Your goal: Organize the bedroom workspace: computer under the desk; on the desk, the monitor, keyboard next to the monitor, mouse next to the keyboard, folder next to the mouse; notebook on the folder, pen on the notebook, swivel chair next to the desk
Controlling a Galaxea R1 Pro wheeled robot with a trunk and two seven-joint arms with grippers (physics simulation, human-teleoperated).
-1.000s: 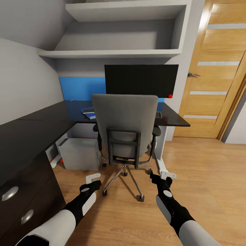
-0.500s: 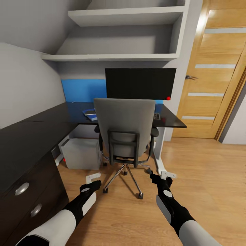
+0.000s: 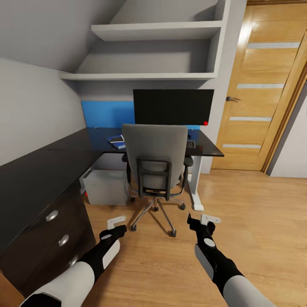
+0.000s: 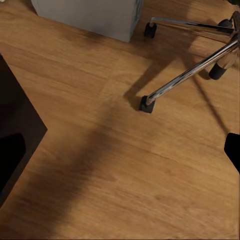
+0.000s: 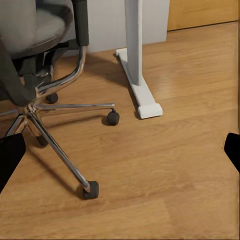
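Under the black desk (image 3: 51,170) sits the light grey computer (image 3: 105,186), a plain box on the wood floor (image 3: 256,213). On the desk stands the monitor (image 3: 172,106), wide and black with a small red dot. The bright blue folder (image 3: 116,141) lies on the desk too, and the keyboard (image 3: 190,143) peeks out beside the grey swivel chair (image 3: 154,157), which is pushed close to the desk. Both the left gripper (image 3: 114,227) and the right gripper (image 3: 204,222) hang above the floor with fingers spread apart, holding nothing.
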